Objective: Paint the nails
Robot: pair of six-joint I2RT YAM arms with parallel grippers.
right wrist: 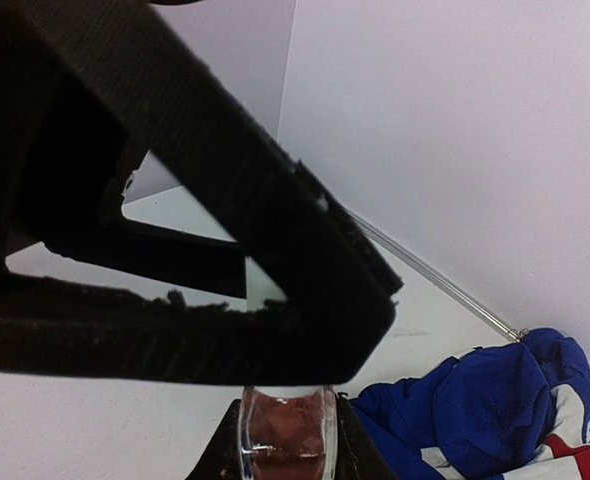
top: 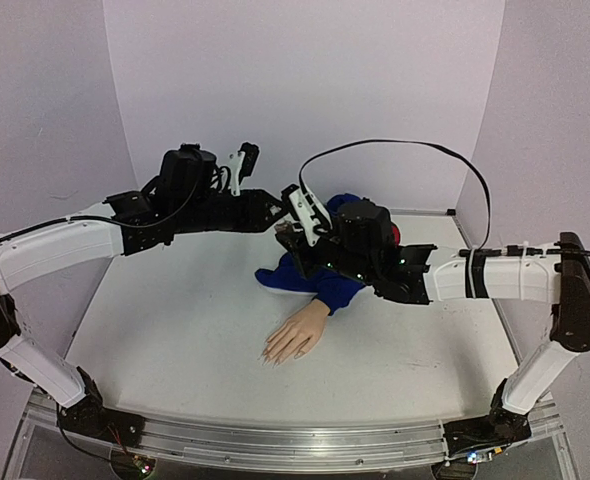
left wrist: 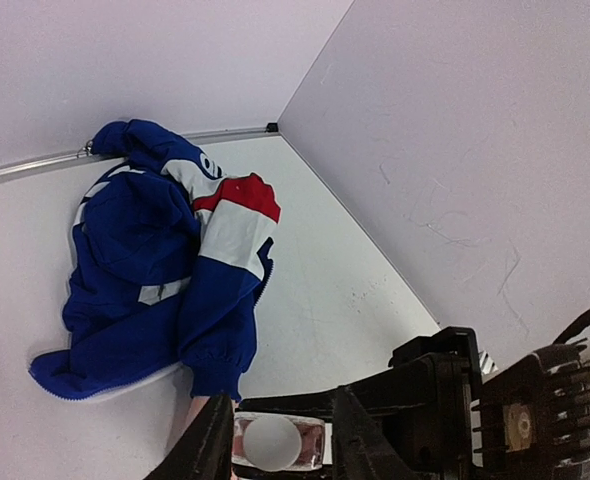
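Right tool [right wrist: 285, 445] clamped on the glass polish bottle [right wrist: 285, 425], held above the blue jacket [left wrist: 135, 270] at mid-bench. Left tool [left wrist: 272, 452] meets it from the left, its fingers [left wrist: 213, 445] close on either side of the white cap [left wrist: 272, 440]; a firm grip cannot be told. The nails [top: 273, 354] tip the mannequin hand [top: 297, 333], which lies on the bench [top: 175, 340] nearer than both tools, fingers pointing near-left.

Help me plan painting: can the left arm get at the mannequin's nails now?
Probably yes: the nails lie uncovered, nothing blocking, though the left hand straddles the polish bottle.
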